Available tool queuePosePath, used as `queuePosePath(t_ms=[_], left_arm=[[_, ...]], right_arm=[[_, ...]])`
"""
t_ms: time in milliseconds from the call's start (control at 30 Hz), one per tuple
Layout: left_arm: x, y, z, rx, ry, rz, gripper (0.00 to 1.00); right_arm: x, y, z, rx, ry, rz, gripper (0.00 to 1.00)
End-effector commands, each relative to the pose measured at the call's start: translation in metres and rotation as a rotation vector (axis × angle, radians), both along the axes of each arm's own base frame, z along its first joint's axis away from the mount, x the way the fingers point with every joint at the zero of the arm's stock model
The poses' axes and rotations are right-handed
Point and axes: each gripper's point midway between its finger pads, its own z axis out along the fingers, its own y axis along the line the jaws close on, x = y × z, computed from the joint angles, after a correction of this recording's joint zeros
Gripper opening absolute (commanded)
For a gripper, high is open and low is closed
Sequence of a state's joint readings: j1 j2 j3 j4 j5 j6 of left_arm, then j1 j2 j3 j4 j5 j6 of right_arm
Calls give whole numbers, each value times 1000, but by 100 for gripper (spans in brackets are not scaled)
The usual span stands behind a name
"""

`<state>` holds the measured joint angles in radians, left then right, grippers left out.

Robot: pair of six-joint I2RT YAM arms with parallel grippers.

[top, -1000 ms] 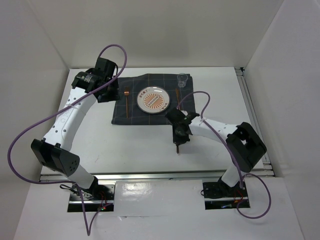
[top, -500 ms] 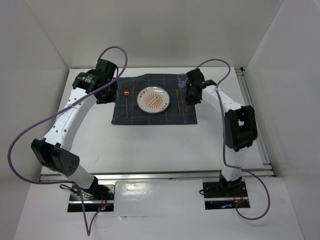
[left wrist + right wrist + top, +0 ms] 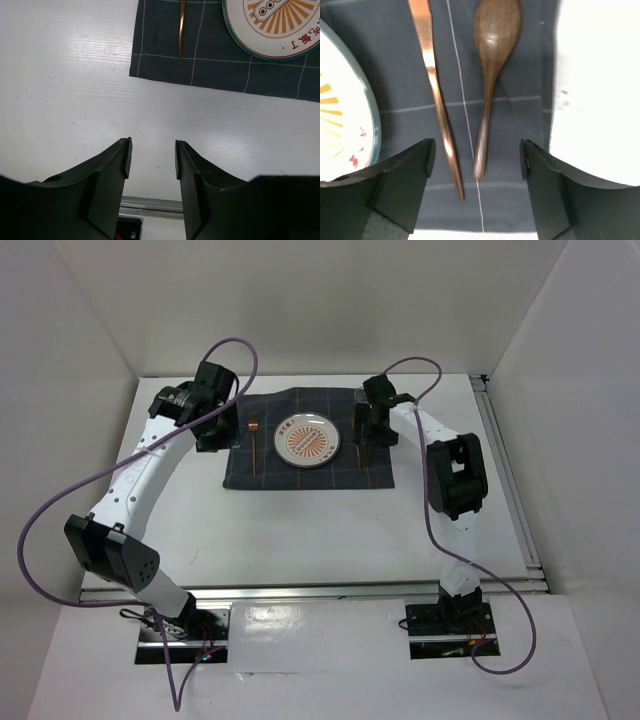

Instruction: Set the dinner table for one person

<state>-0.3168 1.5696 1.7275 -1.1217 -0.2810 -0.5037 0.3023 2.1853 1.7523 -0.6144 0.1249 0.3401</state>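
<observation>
Right wrist view: my right gripper (image 3: 476, 147) gapes empty over the spoon (image 3: 492, 70), likely light, stiff wood, best pinched mid-handle; left gripper (image 3: 152, 150), also spread, over the table (image 3: 65, 90).

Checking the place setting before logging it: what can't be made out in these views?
Top view: the right hand hides most of the spoon and copper piece beside the plate.
Left wrist view: the copper utensil leaves the top edge, head unseen.
Right wrist view: the copper piece is cut by the top edge, the plate by the left edge.
</observation>
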Motion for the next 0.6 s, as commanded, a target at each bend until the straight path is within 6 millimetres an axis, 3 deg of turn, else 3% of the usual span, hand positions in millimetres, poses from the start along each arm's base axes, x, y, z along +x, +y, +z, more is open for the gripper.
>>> queuePosePath(t_ms=[0,33,67,100,133,167,233,267,300,367,400,500,533,567], left_arm=[[5,-7,-1,-25,-4,-6,56],[4,-9,-1,-36,-1,-13,56],[6,-10,3,-45,-11,-6,56],[6,-12,0,-50,0,-11,56],[6,-14,-1,-58,3,-16,56],[8,-15,0,-61,-6,-16,56],[7,-16,0,-68,-3,-21,56],[10,-17,1,-77,-13,-12,56],[8,-19,-3,-83,1,-18,56],[6,-24,0,-115,-16,-34,56],[6,-27,-2,-129,-12,-43,56],[2,-34,-5,-170,2,-58,55],[2,-34,-6,-170,2,-58,55],[1,-36,-4,-186,-6,-55,55]], right_arm=[[8,-18,88,14,-165,-60,80],[5,-21,101,13,-189,-66,86],[-2,-30,132,36,-240,-92,92],[-10,-43,136,36,-243,-131,99],[-23,-54,158,59,-266,-185,99],[-33,-73,158,61,-250,-237,99],[-50,-92,164,84,-242,-298,99],[-64,-102,177,100,-259,-334,99],[-77,-117,168,92,-231,-376,99],[-97,-129,179,96,-254,-399,99],[-109,-137,167,92,-229,-426,99],[-128,-140,175,109,-264,-408,98],[-138,-140,163,103,-239,-409,98],[-142,-139,173,116,-275,-393,99]])
